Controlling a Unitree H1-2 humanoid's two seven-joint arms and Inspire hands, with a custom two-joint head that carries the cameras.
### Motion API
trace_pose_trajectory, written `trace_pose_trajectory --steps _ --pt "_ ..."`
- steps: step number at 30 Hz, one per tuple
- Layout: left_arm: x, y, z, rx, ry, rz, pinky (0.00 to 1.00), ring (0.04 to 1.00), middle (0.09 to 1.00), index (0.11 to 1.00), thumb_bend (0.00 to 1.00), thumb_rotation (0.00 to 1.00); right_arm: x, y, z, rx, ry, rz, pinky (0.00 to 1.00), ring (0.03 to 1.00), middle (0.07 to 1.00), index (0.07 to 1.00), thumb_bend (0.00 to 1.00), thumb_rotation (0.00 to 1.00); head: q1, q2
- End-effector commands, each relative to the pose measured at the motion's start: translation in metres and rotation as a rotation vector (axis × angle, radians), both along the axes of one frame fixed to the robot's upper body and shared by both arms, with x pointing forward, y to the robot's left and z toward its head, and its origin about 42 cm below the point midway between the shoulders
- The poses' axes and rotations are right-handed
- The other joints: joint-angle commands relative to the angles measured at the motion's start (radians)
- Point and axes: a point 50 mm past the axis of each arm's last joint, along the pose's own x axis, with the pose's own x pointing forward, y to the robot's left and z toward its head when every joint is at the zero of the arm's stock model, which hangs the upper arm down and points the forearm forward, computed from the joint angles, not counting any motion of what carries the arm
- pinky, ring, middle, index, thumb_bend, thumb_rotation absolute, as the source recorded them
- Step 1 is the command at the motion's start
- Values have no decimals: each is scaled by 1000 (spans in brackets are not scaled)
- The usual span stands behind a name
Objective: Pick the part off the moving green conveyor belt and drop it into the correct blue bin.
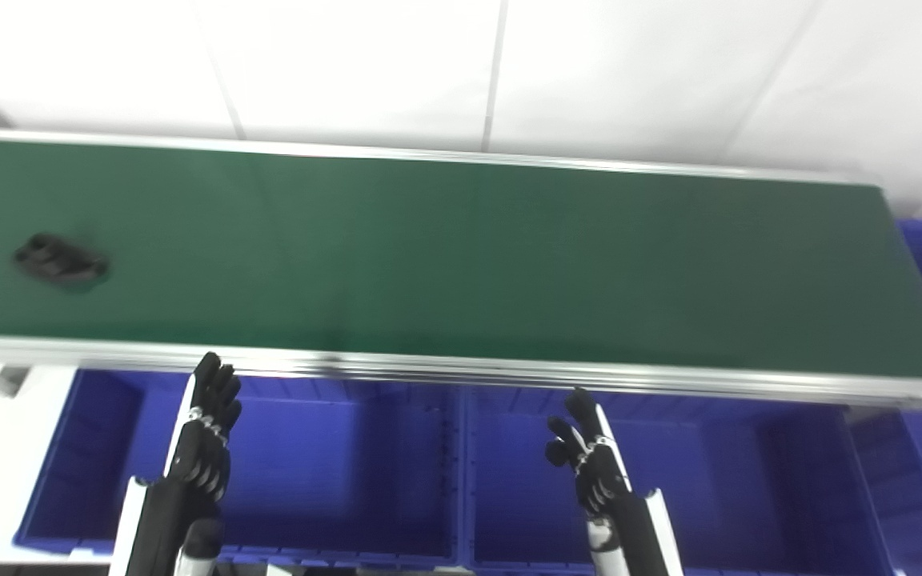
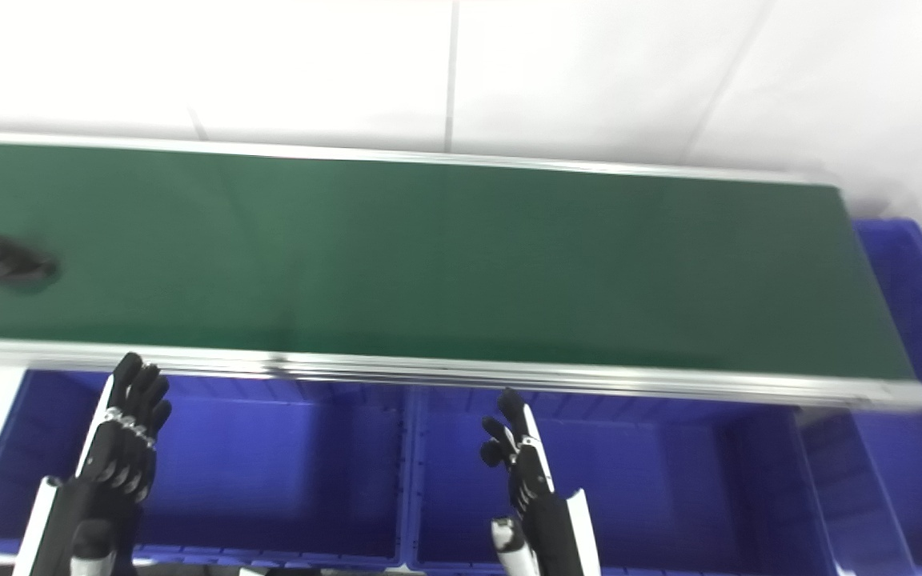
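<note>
Part on belt at far left; both hands empty, waiting over bins.

Left eye view: dark part (image 1: 61, 261) lies on the belt (image 1: 461, 264), well left of the left hand (image 1: 206, 436). That hand and the right hand (image 1: 589, 456) are raised over separate bins (image 1: 333, 472), fingers extended and apart, holding nothing; probably staged near the belt edge for a quick reach.
Right eye view: part (image 2: 9, 262) nearly at the frame's left edge; right hand (image 2: 519, 456) spread, idle.

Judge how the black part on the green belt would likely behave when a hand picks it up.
The black part looks low and blocky, so it probably would not roll. It seems rigid and, being small, likely light. Blur hides its surface, so slipperiness is uncertain. Both hands hold nothing.
</note>
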Motion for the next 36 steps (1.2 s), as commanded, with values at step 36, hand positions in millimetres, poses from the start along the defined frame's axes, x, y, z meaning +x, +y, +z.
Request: trace_pose_trajectory --steps 36 --pt "69 9 -51 -123 2 -103 964 1000 1000 1000 952 892 25 26 -41 -5 7 -155 912 928 984 992 748 950 -327 -130"
